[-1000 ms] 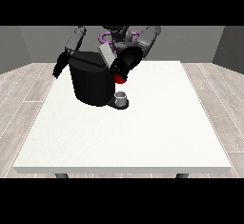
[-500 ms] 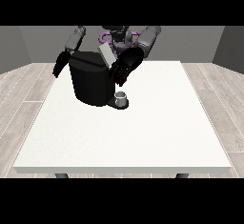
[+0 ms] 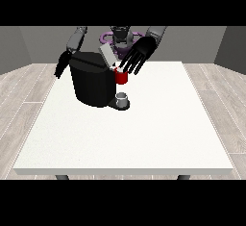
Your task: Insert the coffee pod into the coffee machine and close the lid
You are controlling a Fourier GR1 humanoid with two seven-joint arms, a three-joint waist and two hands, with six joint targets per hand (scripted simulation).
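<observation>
Take the coffee machine (image 3: 93,83) as your landmark: a black block standing on the white table (image 3: 144,133), towards the far left part of the tabletop as you see it from the front.

Nearest to you, in front of the machine and a little to its right, you see a wide bare stretch of table running down to the near edge. Just at the machine's front right foot there is a small round base, and on it sits a small grey thing (image 3: 123,97), upright and cup-like; you cannot tell from this view whether it is the pod, so do not count on it.

Directly above that grey thing, at the machine's upper right front corner, you see a red thing at the machine (image 3: 121,77). The machine's light grey lid (image 3: 107,55) stands tilted up above the top of the block, so the lid is open.

The hand at the view's right (image 3: 138,56) hangs just right of the lid and above the red thing, its fingers spread and pointing down and left towards the machine's top corner. Its fingers are straight, splayed wide, and you see nothing held in them.

The hand at the view's left (image 3: 62,65) hangs beside the machine's upper left edge, close to its side. You cannot tell how its fingers lie.

Behind the machine you see the robot's torso (image 3: 120,36).
</observation>
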